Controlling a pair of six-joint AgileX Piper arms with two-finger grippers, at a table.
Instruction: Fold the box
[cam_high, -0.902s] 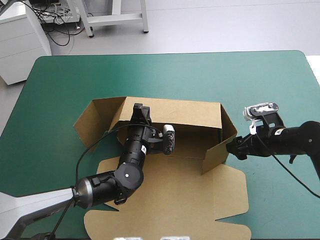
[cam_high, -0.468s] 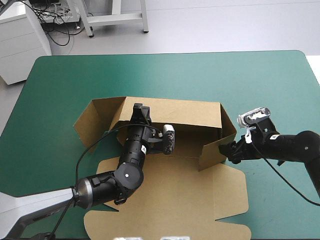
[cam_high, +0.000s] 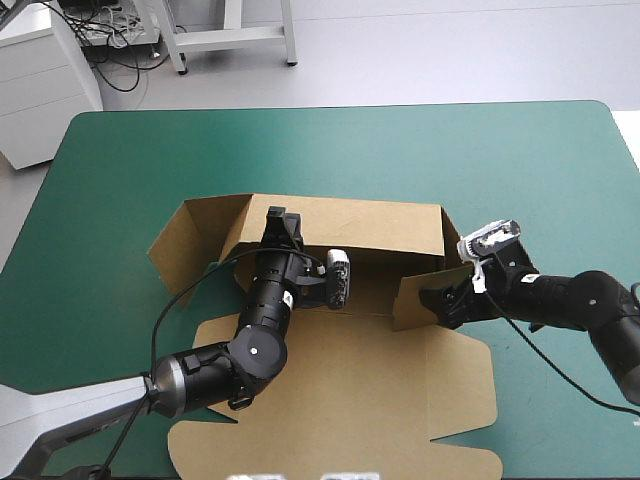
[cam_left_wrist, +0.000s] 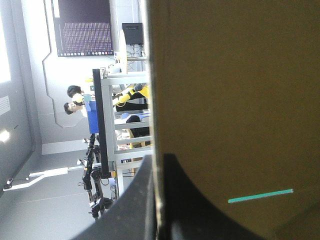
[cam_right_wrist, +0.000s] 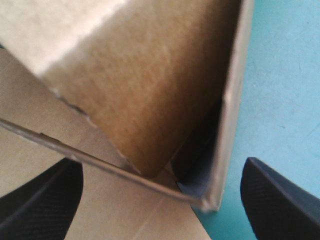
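Wall-raising is judged to be the step in hand. The brown box (cam_high: 440, 390) is spread across the middle of the teal-green tabletop (cam_high: 420, 150), with its back wall (cam_high: 345, 222) upright, its right side wall (cam_high: 418, 301) stood up and angled inward, and its lid panel (cam_high: 340, 400) flat toward the near edge. The back wall's top edge is pinched in the left claw (cam_high: 283, 222). The right claw (cam_high: 447, 306) is spread wide, the side wall's lower corner framed between its 2 black fingers (cam_right_wrist: 280, 200), nothing gripped. Next, the side wall would need to be squared against the back wall and tucked.
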